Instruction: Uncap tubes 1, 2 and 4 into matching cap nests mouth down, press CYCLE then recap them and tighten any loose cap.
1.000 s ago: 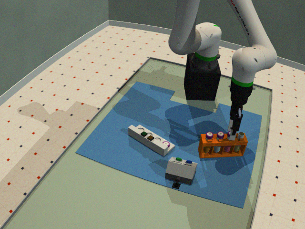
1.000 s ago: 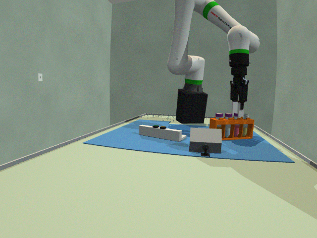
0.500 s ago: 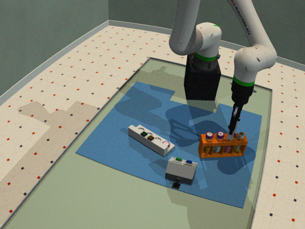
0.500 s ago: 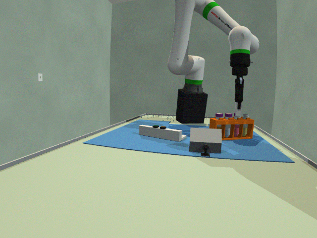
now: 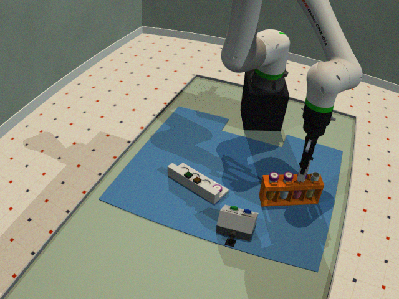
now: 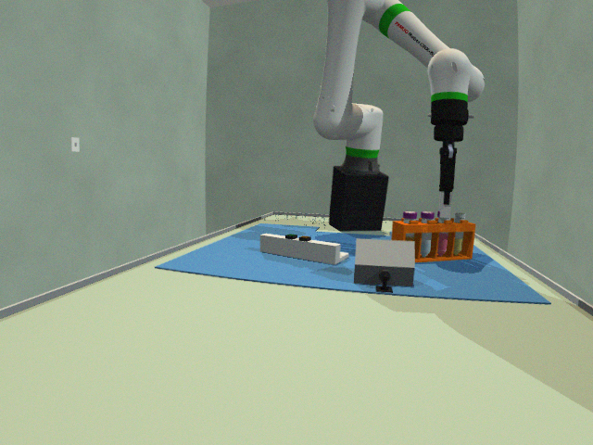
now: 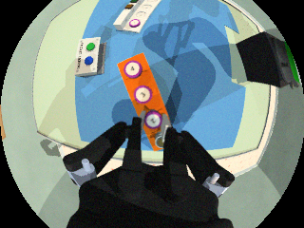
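Note:
The orange decapping station [image 5: 291, 189] holds four tubes. The tube at its right end in the top view [image 5: 315, 176] stands open, without a cap. My gripper [image 5: 302, 176] points straight down and is shut on the purple cap of tube 2 [image 7: 152, 121], the tube beside the open one. That cap still sits on top of its tube. The two tubes further left [image 5: 287, 176] [image 5: 274, 175] carry purple caps. One purple cap [image 5: 217, 188] lies in the end nest of the white cap tray [image 5: 197, 185], nearest the key desk. Both tray lamps [image 5: 192, 177] look dark.
The small grey desk [image 5: 236, 220] with the green key [image 5: 234, 207] and the blue key [image 5: 247, 210] stands in front of the tray and the station. The arm's black base [image 5: 264, 106] stands behind them. All sit on a blue mat.

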